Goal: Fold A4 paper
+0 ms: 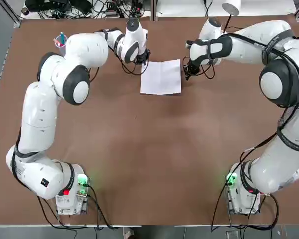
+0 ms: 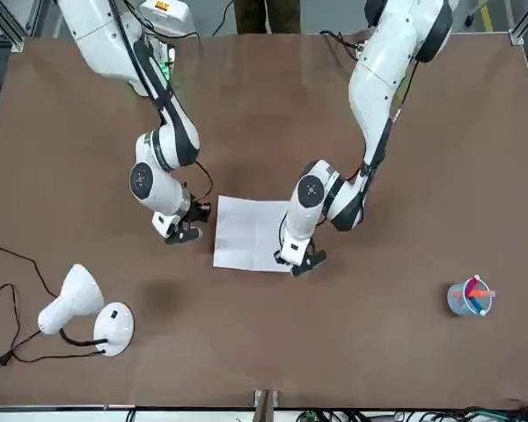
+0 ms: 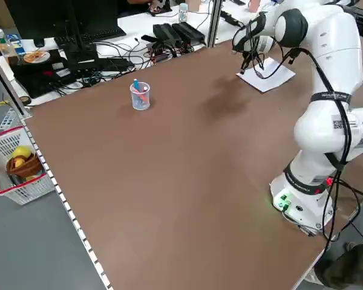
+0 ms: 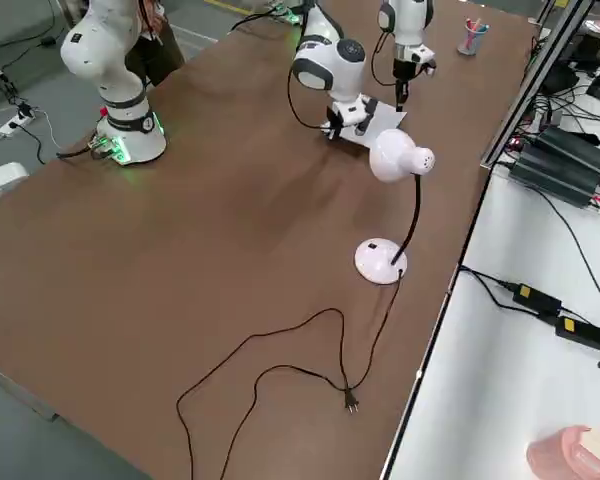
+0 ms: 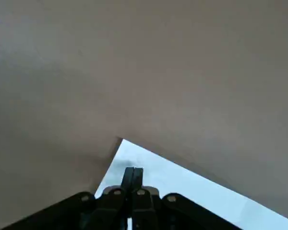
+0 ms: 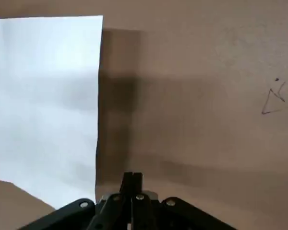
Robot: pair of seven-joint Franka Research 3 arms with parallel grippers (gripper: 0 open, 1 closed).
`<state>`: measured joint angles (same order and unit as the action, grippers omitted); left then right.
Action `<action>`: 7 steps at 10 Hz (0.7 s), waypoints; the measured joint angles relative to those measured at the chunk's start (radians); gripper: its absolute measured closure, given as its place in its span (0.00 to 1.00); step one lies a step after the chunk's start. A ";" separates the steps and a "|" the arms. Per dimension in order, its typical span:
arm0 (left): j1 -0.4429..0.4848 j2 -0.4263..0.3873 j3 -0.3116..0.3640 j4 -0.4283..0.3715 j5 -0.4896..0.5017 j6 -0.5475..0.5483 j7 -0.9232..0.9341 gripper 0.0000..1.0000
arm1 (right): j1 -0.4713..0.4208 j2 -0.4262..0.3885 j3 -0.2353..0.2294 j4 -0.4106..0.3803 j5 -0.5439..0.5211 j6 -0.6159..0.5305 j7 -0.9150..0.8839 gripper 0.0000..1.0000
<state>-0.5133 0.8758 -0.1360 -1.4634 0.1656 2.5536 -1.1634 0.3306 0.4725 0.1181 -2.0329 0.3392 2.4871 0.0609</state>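
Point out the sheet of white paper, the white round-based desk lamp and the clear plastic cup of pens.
White paper sheet (image 1: 161,77): top view, middle of its face.
White desk lamp (image 2: 114,329): front view, its round base.
Clear plastic cup of pens (image 3: 140,101): left side view, the cup's side.

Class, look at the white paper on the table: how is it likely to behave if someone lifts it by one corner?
The paper would probably sag, since it looks like one thin sheet. It seems light for its size, so it may drift when released. It might also bend along the faint crease near one edge.
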 joint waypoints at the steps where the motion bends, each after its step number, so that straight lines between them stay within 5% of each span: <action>1: -0.010 0.007 0.011 0.001 0.001 0.007 0.000 0.99 | 0.002 0.010 0.000 0.001 0.003 0.006 -0.001 0.98; 7: -0.053 0.016 0.056 0.006 0.001 0.021 -0.016 0.99 | 0.019 0.040 0.001 0.022 0.073 0.011 -0.010 0.99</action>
<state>-0.5661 0.8922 -0.0798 -1.4575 0.1667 2.5745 -1.1791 0.3493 0.5120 0.1187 -2.0112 0.4120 2.4978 0.0512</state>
